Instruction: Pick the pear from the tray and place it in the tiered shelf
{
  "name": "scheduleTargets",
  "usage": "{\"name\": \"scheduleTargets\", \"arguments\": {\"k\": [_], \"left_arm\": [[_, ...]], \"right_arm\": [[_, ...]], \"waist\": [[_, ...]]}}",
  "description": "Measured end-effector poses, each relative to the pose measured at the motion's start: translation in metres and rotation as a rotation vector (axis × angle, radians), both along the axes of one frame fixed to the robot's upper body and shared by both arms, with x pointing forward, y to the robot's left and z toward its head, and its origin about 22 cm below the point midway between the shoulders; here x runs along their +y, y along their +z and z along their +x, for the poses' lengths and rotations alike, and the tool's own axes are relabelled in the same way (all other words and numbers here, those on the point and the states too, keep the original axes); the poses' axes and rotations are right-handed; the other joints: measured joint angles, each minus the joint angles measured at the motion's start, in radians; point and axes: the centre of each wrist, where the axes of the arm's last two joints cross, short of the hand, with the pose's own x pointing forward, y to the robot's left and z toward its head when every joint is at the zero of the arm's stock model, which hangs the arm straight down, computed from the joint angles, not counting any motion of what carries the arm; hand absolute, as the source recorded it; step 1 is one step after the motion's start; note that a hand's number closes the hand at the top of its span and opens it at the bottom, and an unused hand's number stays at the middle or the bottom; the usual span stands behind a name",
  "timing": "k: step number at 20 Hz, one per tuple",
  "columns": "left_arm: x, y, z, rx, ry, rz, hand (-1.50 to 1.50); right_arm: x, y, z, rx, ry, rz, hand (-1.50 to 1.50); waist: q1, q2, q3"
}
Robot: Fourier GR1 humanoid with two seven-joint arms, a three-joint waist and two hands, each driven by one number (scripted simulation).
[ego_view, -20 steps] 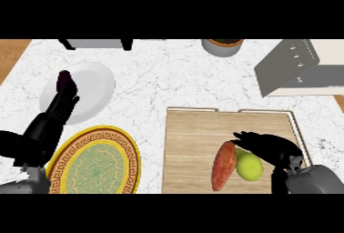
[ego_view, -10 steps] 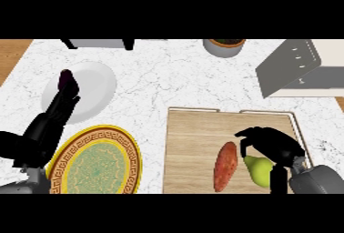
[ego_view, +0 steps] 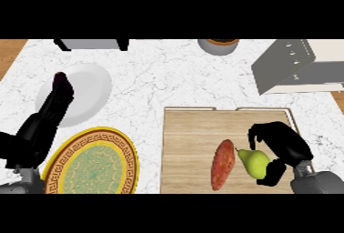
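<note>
A yellow-green pear (ego_view: 252,162) lies on the wooden tray (ego_view: 198,129), near its right front part. My right hand (ego_view: 285,144) sits against the pear's right side. Its fingers curl over the pear's narrow top end and the thumb presses at its lower end. The grey tiered shelf (ego_view: 290,67) stands at the back right, beyond the tray. My left hand (ego_view: 52,107) rests at the left with straight fingers pointing up, over a white plate.
A long red vegetable (ego_view: 222,164) lies just left of the pear on the tray. A white plate (ego_view: 91,88) and a gold-patterned plate (ego_view: 94,164) are at the left. A bowl (ego_view: 218,44) and a grey appliance (ego_view: 91,43) stand at the back edge.
My right hand has shifted slightly right and curled its fingers and thumb round the pear. The left hand has not moved.
</note>
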Motion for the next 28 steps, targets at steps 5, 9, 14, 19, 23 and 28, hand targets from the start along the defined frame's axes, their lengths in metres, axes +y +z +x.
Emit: {"name": "scheduleTargets", "arguments": {"k": [5,9,14,19,23,28], "left_arm": [[0.004,-0.006,-0.005,0.009,0.014,-0.004,0.00],[0.001,-0.006,-0.006,0.008,0.013,-0.004,0.00],[-0.001,-0.003,-0.001,0.003,-0.001,-0.006,0.00],[-0.006,-0.003,0.002,0.001,-0.010,-0.002,0.00],[-0.008,0.001,0.003,0.000,-0.020,-0.003,0.00],[-0.003,0.005,0.010,0.002,-0.024,-0.008,0.00]], "right_arm": [[0.009,0.002,-0.026,-0.204,-0.259,0.134,1.50],[0.024,0.024,-0.042,-0.393,-0.383,0.294,1.50],[0.028,0.069,-0.065,-0.612,-0.472,0.387,1.50],[0.029,0.117,-0.080,-0.737,-0.533,0.444,1.50],[0.029,0.142,-0.080,-0.790,-0.572,0.479,1.50],[0.019,0.177,-0.062,-0.816,-0.604,0.503,1.50]], "waist": [[-0.022,-0.001,0.004],[-0.018,0.004,0.012],[-0.005,0.009,0.015],[0.010,0.014,0.015],[0.018,0.016,0.016],[0.023,0.017,0.016]]}}
